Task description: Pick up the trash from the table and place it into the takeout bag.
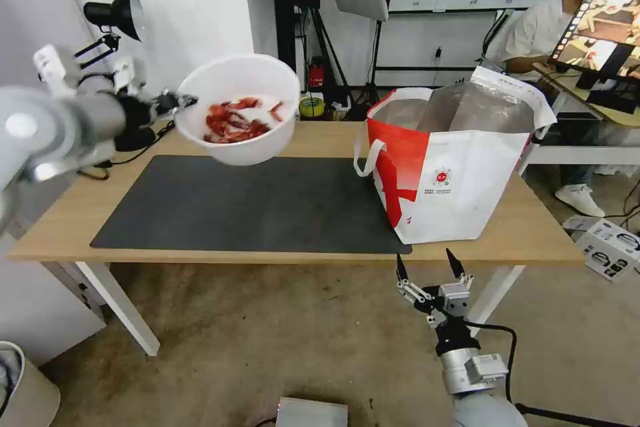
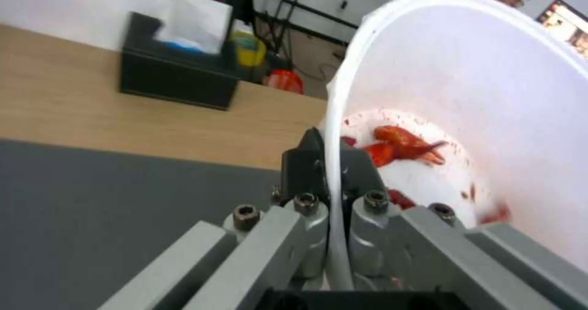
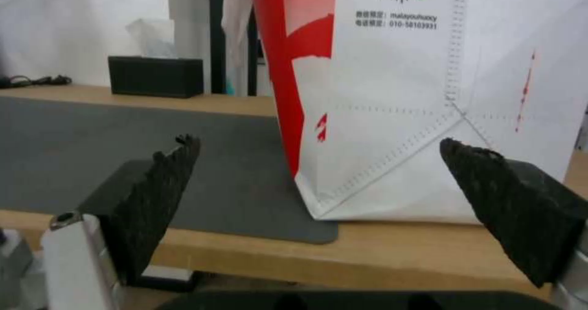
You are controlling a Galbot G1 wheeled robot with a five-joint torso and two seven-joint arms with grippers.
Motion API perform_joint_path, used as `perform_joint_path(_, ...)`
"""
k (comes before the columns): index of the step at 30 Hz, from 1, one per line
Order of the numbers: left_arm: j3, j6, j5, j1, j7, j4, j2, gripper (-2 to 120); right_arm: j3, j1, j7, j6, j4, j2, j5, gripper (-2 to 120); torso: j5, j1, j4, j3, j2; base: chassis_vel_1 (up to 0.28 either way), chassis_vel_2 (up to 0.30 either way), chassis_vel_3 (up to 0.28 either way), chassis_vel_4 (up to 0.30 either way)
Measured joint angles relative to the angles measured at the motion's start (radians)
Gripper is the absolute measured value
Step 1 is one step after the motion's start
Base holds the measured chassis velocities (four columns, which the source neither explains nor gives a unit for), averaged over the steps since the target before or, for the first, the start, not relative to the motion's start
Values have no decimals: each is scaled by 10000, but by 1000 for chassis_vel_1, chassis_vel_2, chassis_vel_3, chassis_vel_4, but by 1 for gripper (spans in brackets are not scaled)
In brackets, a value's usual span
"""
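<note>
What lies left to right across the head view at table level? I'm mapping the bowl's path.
Left gripper → white bowl of crayfish shells, held up → bare grey mat → takeout bag.

Raised bowl (image 1: pixel 240 110) masks the black tissue box (image 2: pixel 178 78) at the bench's (image 1: pixel 320 140) far edge.

The head camera looks into the takeout bag's (image 1: pixel 453 167) open top at its foil-lined walls. In the left wrist view, the bowl's rim runs past the frame and sits between the fingers of the left gripper (image 2: pixel 330 172). The right wrist view crops the bag's top.
</note>
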Motion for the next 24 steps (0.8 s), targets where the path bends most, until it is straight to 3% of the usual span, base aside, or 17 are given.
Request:
perform_joint_path(3, 1090, 12, -195, -1398, -363, 608, -754, 0, 75, -121, 1, 0, 1, 79, -70, 97, 1, 1, 0, 0, 0, 0, 0, 0, 0)
perform_joint_path(7, 1880, 33, -270, -2538, -522, 1243, -1516, 0, 166, -208, 0, 4, 25, 167, -101, 97, 5, 1, -2, -2, 1, 0, 0, 0, 0)
perform_joint_path(15, 2279, 61, -306, -3080, -578, 1653, -2010, 0, 215, -231, 1, 5, 28, 221, -108, 97, 4, 1, 0, -2, 1, 0, 0, 0, 0)
perform_joint_path(18, 2846, 91, -390, -3816, -757, 2275, -2908, 0, 269, -242, 1, 5, 30, 287, -115, 97, 5, 1, -2, -1, 1, 0, 0, 0, 0)
perform_joint_path(22, 3164, 96, -413, -4174, -867, 2596, -3469, 0, 284, -240, 0, 6, 30, 296, -116, 97, 5, 1, 0, -2, 1, 0, 0, 0, 0)
perform_joint_path(24, 3592, 97, -387, -4562, -917, 3119, -4286, 0, 325, -262, 1, 9, 35, 307, -117, 97, 5, 1, 0, -1, 1, 0, 0, 0, 0)
